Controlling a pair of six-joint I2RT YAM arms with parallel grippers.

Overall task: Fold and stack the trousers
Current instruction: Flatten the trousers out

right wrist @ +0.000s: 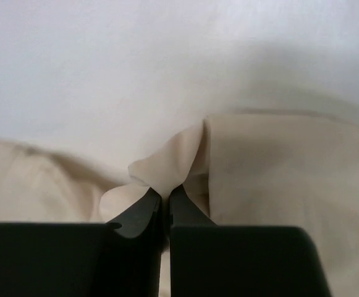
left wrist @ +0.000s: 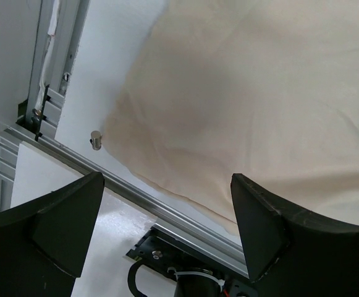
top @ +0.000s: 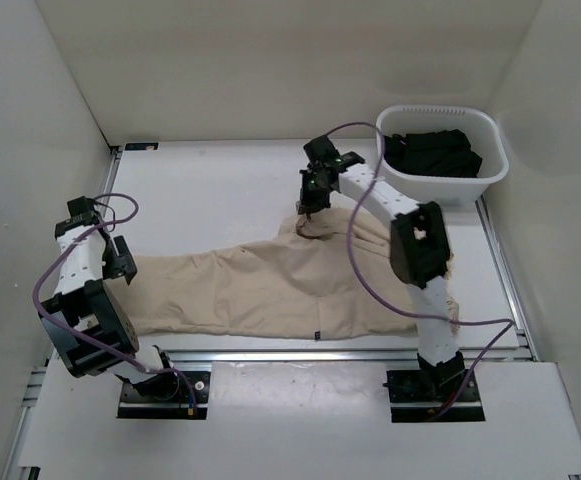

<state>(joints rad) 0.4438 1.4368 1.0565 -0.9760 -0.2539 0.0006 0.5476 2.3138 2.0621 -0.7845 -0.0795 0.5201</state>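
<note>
The beige trousers lie spread across the middle of the table, legs toward the left, waist under my right arm. My right gripper is shut on a pinched fold of the trousers at their far edge and holds it a little raised. My left gripper is open and empty, hovering above the leg end at the left. In the left wrist view the trousers fill the upper right, with my open left gripper over the near hem and the table's front rail.
A white basket with a black garment stands at the back right. White walls close in the table on three sides. An aluminium rail runs along the near edge, with a small metal post beside the hem.
</note>
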